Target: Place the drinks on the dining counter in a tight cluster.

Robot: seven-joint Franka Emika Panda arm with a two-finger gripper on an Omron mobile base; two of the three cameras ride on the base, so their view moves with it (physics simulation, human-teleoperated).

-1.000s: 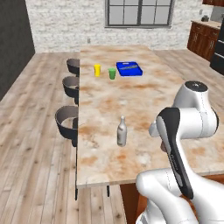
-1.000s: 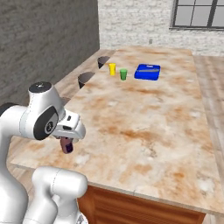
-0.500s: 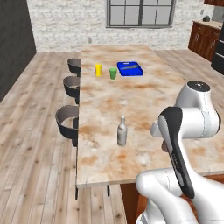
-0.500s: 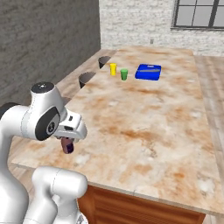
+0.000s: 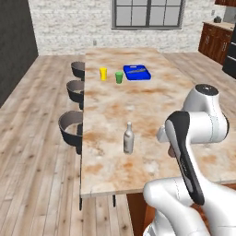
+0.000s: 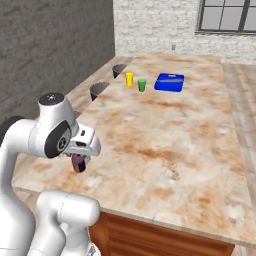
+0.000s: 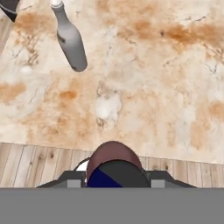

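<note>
From the left the grey bottle stands on the counter near the stools, from the right my gripper hugs the brown bottle (held above the counter's near edge), and my hand view shows both bottles well apart.

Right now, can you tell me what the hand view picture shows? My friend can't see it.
Looking down from the robot's hand, a short dark-brown bottle is held in the fingers at the bottom. Below is the beige-and-rust marbled stone counter, where a taller grey-beige glass bottle stands at upper left, apart from the held one. Wooden floorboards show past the counter's edge.
</note>
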